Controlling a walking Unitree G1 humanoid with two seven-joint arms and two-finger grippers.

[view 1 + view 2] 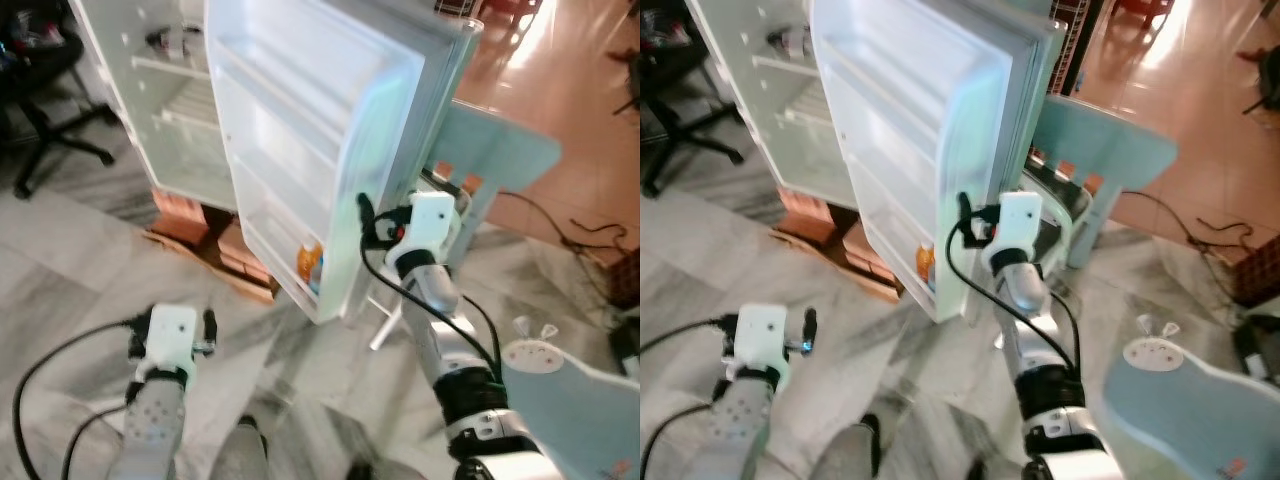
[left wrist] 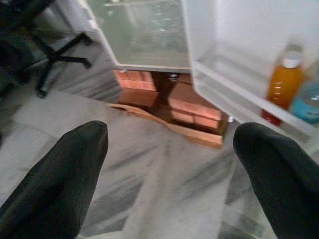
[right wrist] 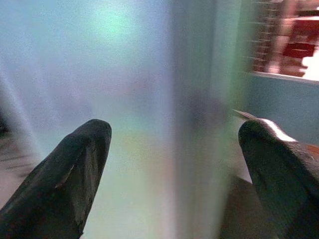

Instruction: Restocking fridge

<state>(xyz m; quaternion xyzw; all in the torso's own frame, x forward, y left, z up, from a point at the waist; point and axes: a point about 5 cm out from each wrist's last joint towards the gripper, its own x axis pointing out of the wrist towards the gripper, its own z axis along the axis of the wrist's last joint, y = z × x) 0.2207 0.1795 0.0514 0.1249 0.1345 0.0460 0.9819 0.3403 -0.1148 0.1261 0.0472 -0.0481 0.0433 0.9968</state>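
My right gripper [image 3: 172,164] is spread wide and holds nothing; its fingers straddle the outer edge of the open fridge door [image 1: 330,130], and I cannot tell whether they touch it. My left gripper [image 2: 169,169] is also wide open and empty, low over the grey marble floor [image 1: 70,280] in front of the fridge [image 1: 150,110]. An orange bottle [image 2: 283,84] and a blue one [image 2: 306,102] stand in the door's bottom shelf. Brick supports [image 2: 149,92] sit under the cabinet. A light-blue chair [image 1: 495,160] crowds the door's outer side, and an office chair [image 1: 50,120] stands at the far left.
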